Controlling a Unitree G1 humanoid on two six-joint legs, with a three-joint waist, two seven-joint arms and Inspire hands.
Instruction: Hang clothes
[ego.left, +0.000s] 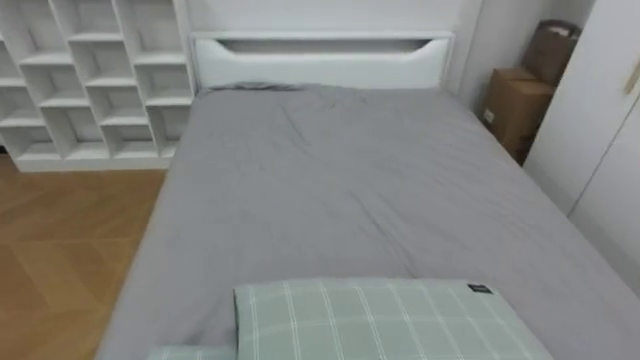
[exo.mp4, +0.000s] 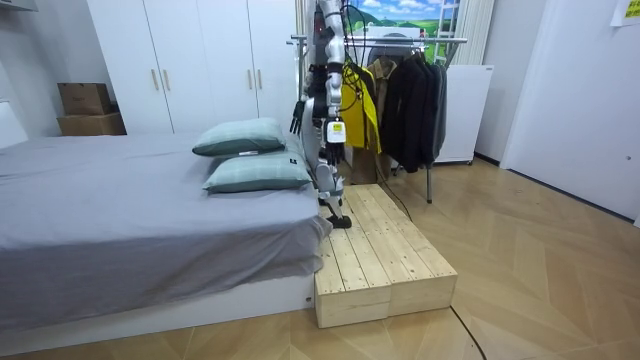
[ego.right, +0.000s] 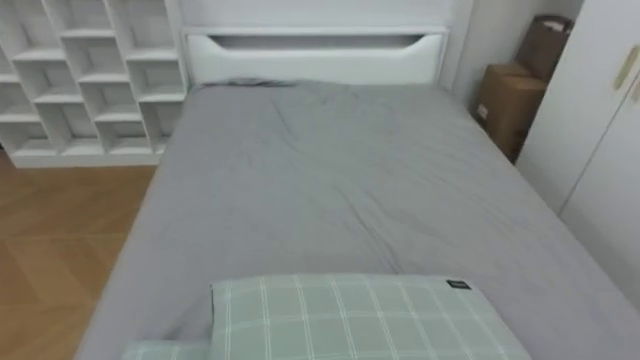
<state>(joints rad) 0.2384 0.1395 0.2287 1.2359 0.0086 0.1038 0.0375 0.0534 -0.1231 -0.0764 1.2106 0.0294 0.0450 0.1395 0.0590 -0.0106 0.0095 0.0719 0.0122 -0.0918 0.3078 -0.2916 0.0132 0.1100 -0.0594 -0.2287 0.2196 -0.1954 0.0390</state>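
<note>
We log the left hand (exo.mp4: 336, 148) hanging at the robot's side; whether it is spread or closed we cannot tell. The bed (ego.left: 340, 190) lies ahead of the hand, the clothes rack (exo.mp4: 405, 42) behind.

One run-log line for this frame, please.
robot: on wooden platform, facing bed | nearest: checked pillow | clothes rack: behind robot, garments hung

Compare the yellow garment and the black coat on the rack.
The yellow garment is bright; the black coat is dark. The yellow garment hangs at the end of the rack nearest the robot, partly hidden behind it; the black coat hangs further to the room view's right, unobstructed. Both hang from the same rack.
</note>
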